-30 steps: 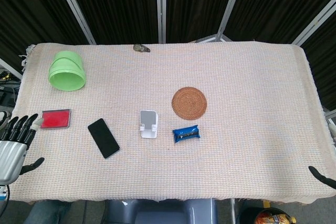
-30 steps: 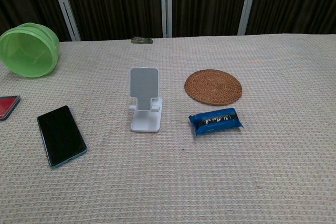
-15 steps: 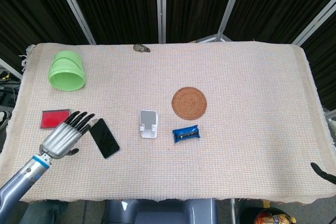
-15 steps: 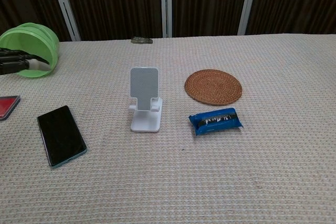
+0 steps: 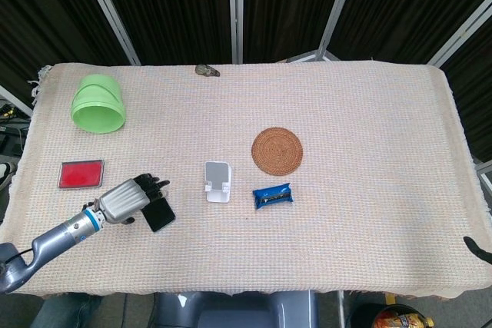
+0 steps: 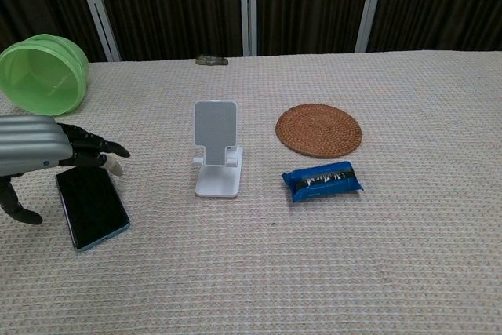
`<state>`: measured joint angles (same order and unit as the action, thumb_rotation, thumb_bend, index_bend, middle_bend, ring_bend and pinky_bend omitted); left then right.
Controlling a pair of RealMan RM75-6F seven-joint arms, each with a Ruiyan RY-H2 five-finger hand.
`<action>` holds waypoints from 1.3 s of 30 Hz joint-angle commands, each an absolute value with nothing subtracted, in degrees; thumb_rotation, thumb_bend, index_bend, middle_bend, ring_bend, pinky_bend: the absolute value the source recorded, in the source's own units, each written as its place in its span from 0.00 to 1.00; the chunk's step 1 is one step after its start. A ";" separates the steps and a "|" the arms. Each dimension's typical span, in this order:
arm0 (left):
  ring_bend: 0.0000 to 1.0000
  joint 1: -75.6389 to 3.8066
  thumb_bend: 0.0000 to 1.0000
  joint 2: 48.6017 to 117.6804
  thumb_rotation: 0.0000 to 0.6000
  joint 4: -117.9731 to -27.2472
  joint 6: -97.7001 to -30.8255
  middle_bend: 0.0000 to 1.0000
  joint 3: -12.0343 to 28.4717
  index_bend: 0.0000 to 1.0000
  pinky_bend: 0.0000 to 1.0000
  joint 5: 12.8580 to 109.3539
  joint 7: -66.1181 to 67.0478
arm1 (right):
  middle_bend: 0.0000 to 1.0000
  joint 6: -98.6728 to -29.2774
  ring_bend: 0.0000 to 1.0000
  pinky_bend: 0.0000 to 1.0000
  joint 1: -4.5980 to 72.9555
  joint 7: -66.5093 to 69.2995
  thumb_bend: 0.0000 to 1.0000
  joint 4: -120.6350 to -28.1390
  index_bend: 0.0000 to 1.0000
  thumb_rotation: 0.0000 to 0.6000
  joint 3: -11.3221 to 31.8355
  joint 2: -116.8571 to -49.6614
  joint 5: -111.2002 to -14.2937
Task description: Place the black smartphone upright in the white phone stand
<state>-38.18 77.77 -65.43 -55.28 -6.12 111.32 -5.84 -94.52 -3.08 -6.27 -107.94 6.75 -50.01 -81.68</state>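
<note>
Black smartphone (image 6: 92, 206) lies flat on the woven cloth, unheld, beneath the left hand (image 6: 38, 154), whose fingers (image 5: 152, 186) spread apart above it. Farther back stands the white phone stand (image 6: 217, 147).

Green bowl (image 5: 98, 104), red card (image 5: 81, 174), coaster (image 5: 277, 150) nr blue pkt (image 5: 273, 195)

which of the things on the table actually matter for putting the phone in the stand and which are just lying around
Part of the job:
black smartphone, flat on the cloth
white phone stand, empty
left hand, above the phone's far end

Just lying about:
green bowl, on its side
red case
woven coaster
blue snack packet
small dark object at the far edge
</note>
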 commanded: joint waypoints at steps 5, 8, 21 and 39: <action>0.11 -40.08 0.00 82.70 1.00 -59.47 -56.48 0.04 -8.00 0.17 0.18 112.34 -8.25 | 0.00 -94.36 0.00 0.00 -3.06 -6.73 0.00 -108.14 0.00 1.00 6.76 -50.03 -81.48; 0.11 -40.68 0.00 83.81 1.00 -58.39 -56.66 0.04 -8.06 0.18 0.18 112.09 -8.21 | 0.00 -94.20 0.00 0.00 -3.03 -6.78 0.00 -108.16 0.00 1.00 6.79 -50.02 -81.27; 0.44 -42.06 0.00 84.09 1.00 -58.67 -56.97 0.40 -9.41 0.49 0.42 109.96 -6.31 | 0.00 -94.12 0.00 0.00 -3.21 -6.11 0.00 -108.36 0.00 1.00 6.81 -49.61 -81.15; 0.47 -43.59 0.00 77.07 1.00 -61.31 -74.08 0.44 -2.18 0.56 0.45 112.53 8.54 | 0.00 -94.56 0.00 0.00 -3.68 -4.49 0.00 -108.55 0.00 1.00 6.60 -48.93 -81.89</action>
<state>-42.43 78.88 -60.94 -69.26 -5.09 110.37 2.73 -94.52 -3.64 -4.64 -108.57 6.61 -49.00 -81.82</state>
